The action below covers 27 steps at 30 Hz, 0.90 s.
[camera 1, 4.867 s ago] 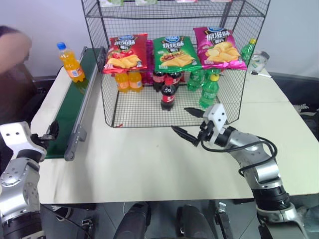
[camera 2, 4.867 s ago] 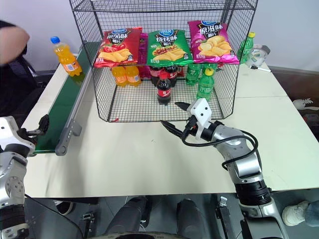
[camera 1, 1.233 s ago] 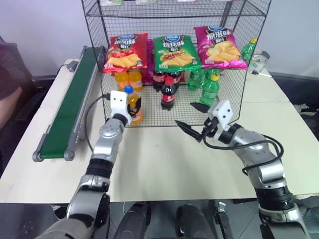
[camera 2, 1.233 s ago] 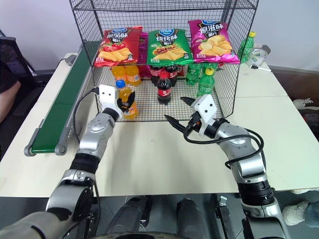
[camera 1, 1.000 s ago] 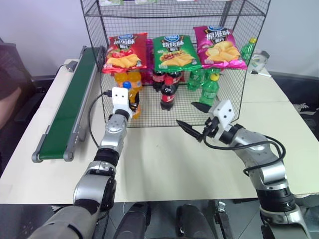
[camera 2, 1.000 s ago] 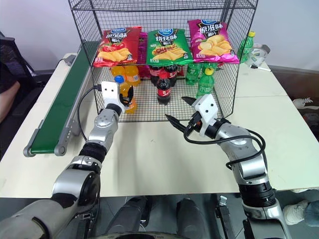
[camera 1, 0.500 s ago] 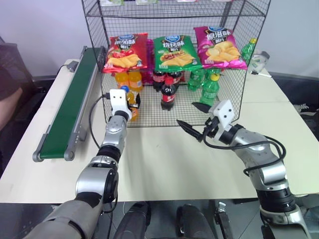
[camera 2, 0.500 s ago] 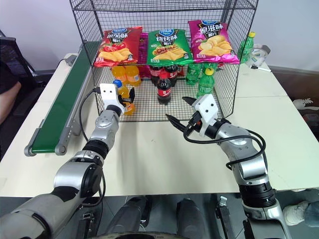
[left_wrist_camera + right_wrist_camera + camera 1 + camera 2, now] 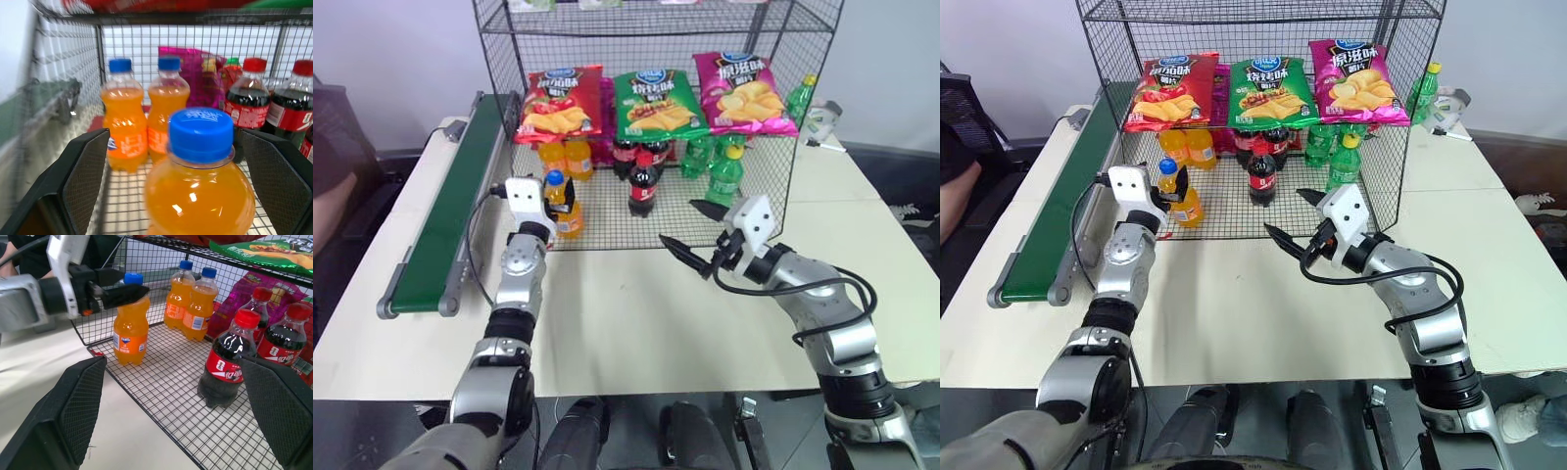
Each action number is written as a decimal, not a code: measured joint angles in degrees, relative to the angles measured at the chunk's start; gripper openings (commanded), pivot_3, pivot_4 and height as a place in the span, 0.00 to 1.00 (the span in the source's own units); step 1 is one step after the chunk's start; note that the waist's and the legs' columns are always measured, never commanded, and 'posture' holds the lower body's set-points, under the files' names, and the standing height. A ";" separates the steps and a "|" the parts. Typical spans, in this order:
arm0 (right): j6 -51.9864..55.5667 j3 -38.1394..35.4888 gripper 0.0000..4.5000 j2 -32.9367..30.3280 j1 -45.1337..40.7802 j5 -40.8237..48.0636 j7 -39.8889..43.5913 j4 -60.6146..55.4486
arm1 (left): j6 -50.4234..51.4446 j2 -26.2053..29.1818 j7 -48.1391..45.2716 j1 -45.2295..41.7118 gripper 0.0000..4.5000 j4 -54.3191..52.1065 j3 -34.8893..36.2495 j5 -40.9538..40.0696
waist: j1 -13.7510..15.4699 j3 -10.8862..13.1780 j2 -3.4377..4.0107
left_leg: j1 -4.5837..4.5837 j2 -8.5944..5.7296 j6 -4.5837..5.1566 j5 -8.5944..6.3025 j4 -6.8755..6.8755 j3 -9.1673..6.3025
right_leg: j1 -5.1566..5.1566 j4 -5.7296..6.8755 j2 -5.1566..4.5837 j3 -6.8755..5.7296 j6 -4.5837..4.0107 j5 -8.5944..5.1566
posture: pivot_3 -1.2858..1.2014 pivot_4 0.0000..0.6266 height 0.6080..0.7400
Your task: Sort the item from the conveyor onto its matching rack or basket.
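The orange soda bottle (image 9: 567,213) stands upright on the wire floor of the rack (image 9: 773,117), at the rack's front left corner, roughly 9 o'clock from the lone cola bottle (image 9: 642,188). The left end effector (image 9: 1171,196) has its fingers spread, one on each side of the bottle's blue cap and neck. The left wrist view shows a gap between each finger (image 9: 83,171) and the bottle, so the bottle stands unheld. Two more orange bottles (image 9: 564,157) stand at 12 o'clock from it, further back in the rack, beneath the red chip bag (image 9: 558,103).

The right end effector (image 9: 689,231) hovers over the surface (image 9: 636,323) just in front of the rack, fingers spread and empty, at about 6 o'clock from the green bottle (image 9: 724,181).

The conveyor (image 9: 450,211) lies along the surface at 9 o'clock from the rack, its belt bare.
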 measured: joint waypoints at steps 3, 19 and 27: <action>-0.01 0.00 1.00 -0.09 -0.02 0.04 0.08 0.00 | 5.39 0.66 0.00 4.33 0.98 -10.08 0.04 -0.33 | 0.02 0.00 0.00 | 0.01 0.00 0.00 0.00 0.00 0.00 | 0.00 0.00 -0.01 0.01 0.00 0.00 | 0.52 0.24 1.00; -0.03 -2.08 1.00 -3.97 0.04 0.38 3.18 1.07 | 39.40 24.23 -21.84 25.24 0.98 -45.23 4.04 -17.39 | -0.18 -0.05 0.13 | 0.04 0.07 0.00 -0.02 -0.09 0.00 | -0.01 -0.01 -0.10 0.07 -0.07 -0.04 | 0.52 0.24 1.00; 0.03 -5.61 1.00 -7.97 3.18 1.88 6.86 2.15 | 40.31 27.75 -24.32 31.30 0.98 -46.81 10.33 -17.82 | 0.21 -0.05 0.13 | 0.04 0.09 0.02 -0.04 -0.10 0.00 | 0.03 -0.13 -0.13 0.13 -0.25 -0.14 | 0.52 0.24 1.00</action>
